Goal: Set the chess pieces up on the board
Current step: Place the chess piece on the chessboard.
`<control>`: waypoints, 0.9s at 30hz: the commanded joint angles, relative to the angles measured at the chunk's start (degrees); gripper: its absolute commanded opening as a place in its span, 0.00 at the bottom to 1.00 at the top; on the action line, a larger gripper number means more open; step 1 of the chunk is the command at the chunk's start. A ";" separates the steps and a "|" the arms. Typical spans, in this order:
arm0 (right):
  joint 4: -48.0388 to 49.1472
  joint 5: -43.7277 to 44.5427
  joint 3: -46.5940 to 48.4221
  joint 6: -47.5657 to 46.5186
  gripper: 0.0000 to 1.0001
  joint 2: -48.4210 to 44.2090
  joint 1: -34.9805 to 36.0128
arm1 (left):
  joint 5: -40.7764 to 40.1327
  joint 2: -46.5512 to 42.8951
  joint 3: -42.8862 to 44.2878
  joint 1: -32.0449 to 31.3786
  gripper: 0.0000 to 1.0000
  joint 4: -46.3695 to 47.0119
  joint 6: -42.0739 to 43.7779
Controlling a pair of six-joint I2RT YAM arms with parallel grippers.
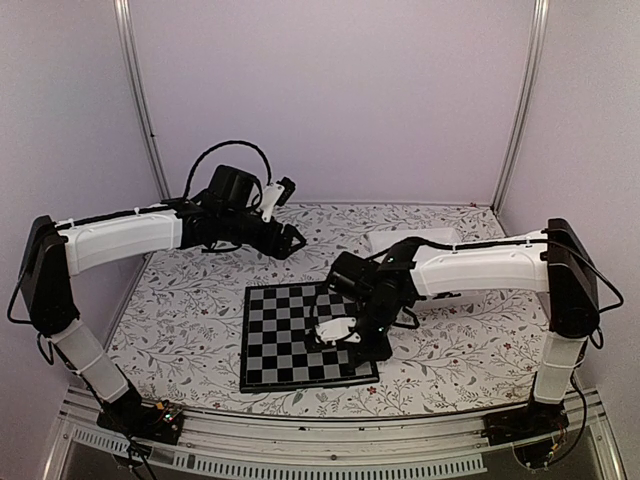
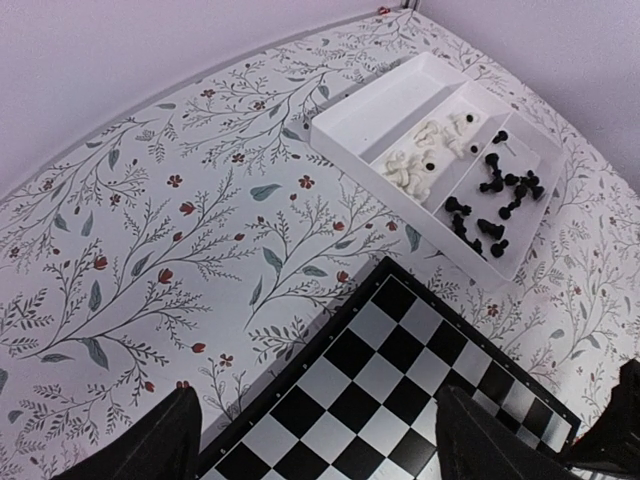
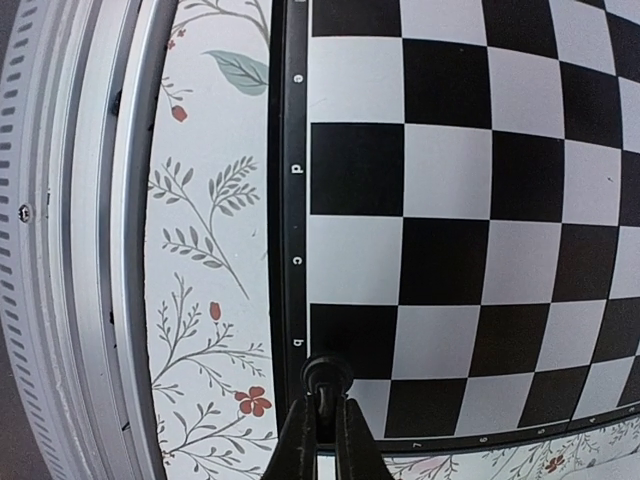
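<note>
Right pincer: in its own wrist view we see the right pincer (image 3: 322, 410) pinched together on a black piece (image 3: 327, 373), with only the round head showing above the fingertips
Where that piece is: over a corner of the board (image 3: 450, 200), by the border letter b; we cannot tell whether it touches the square
Overhead on the same: the right pincer (image 1: 370, 347) is down at the near right corner of the board (image 1: 285, 340), but the arm hides the piece from us there
Left pincer: the left pincer (image 2: 320, 430) stands wide apart with nothing between its dark fingers (image 2: 150, 445); overhead, the left pincer (image 1: 288, 240) hangs above the cloth beyond the board's far left corner
Tray: only the left wrist view lets us look into the white tray (image 2: 370, 110), which lies past the board (image 2: 400, 385) and holds white pieces (image 2: 420, 160) and black pieces (image 2: 495, 200) in separate compartments
Overhead on the tray: a sliver of the tray (image 1: 410, 238) shows behind the right arm, its contents unseen
Table: floral cloth (image 2: 150, 220); a metal rail (image 3: 60, 250) runs beside the board's lettered edge
</note>
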 commanded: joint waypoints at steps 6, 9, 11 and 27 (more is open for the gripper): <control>0.49 1.40 2.56 0.63 0.01 3.06 0.72 | -0.50 -1.57 1.40 0.72 0.82 -0.55 0.48; 0.59 1.83 3.12 0.80 0.01 3.65 0.80 | -0.46 -1.64 1.36 0.72 0.82 -0.56 0.45; 0.54 1.85 3.52 0.85 0.02 4.17 0.80 | -0.41 -1.75 1.40 0.71 0.82 -0.59 0.57; -0.40 0.49 3.82 0.64 0.08 5.14 1.00 | -0.14 -1.84 1.27 0.72 0.82 -0.53 0.52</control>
